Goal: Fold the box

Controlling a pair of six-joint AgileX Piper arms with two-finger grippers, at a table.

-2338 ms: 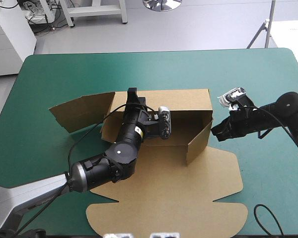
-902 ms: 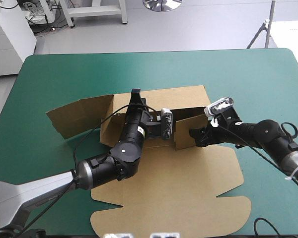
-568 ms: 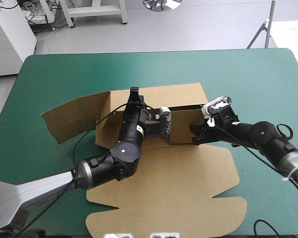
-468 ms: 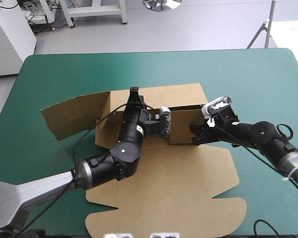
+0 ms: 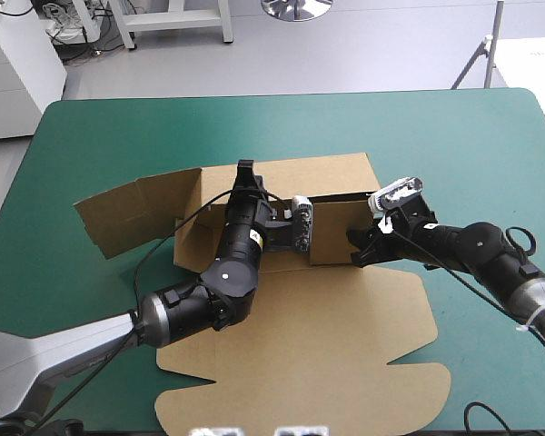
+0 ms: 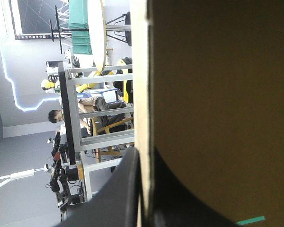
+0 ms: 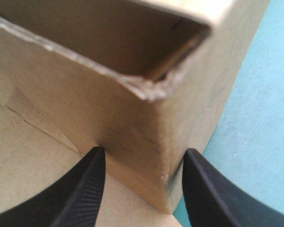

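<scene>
Box interior largely beneath left end effector

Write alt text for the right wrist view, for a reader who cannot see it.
The right gripper, open, has its two black fingers on either side of a raised corner of the brown box, seen close up. The box's flat board lies under one finger; the teal-green cover shows beside the other.

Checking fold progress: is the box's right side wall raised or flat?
Raised: the right wall stands upright at the box's corner, seen between the right gripper's open fingers; the lid lies flat.
</scene>
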